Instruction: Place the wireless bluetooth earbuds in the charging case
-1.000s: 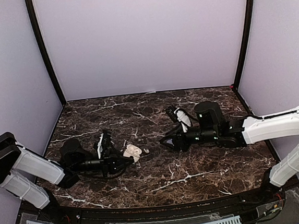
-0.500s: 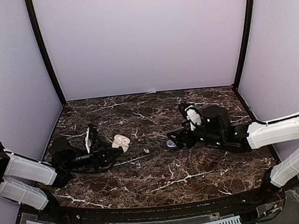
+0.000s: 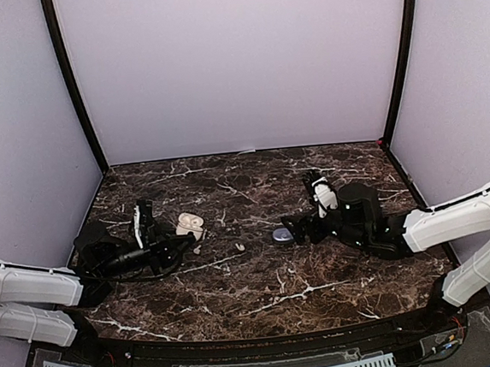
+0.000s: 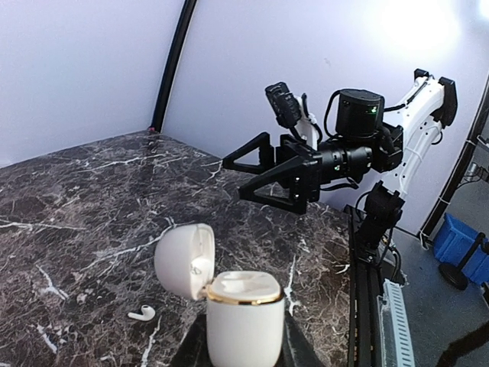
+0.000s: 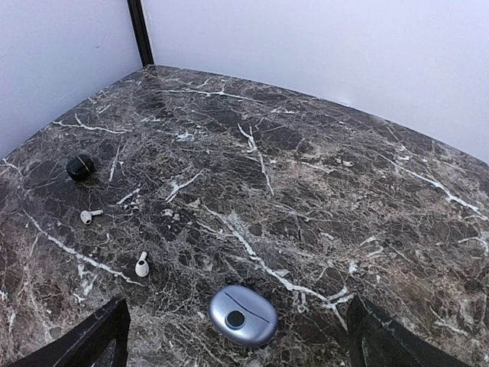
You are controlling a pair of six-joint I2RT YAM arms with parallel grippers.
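**Left gripper holds an open white case; 2 loose earbuds lie between it and the wide-open right gripper**

The left gripper (image 3: pixel 174 241) is clamped tight on the lower body of a white case (image 4: pixel 244 317). It holds the case upright with the lid (image 4: pixel 186 260) hinged open. Whether the sockets inside are filled cannot be told.

Closest to the white case, 1 white earbud (image 4: pixel 141 313) lies flat on the marble table (image 3: pixel 264 298), just beside and below it.

Farther from the white case, toward the right arm, a 2nd white earbud (image 3: pixel 239 247) lies roughly midway to a blue oval case (image 5: pixel 242 316). That case is closed and resting on the table. In the right wrist view the earbud's stem appears to run roughly along that gripper's line of reach.

Farthest from the white case, the right gripper (image 4: pixel 233 178) hangs just beyond the blue oval case, fingers spread wide and holding nothing.

The right arm looks like the free one. The 2nd white earbud is probably its nearest target, lying on the white-case side of it, so the reach would go toward the white case.
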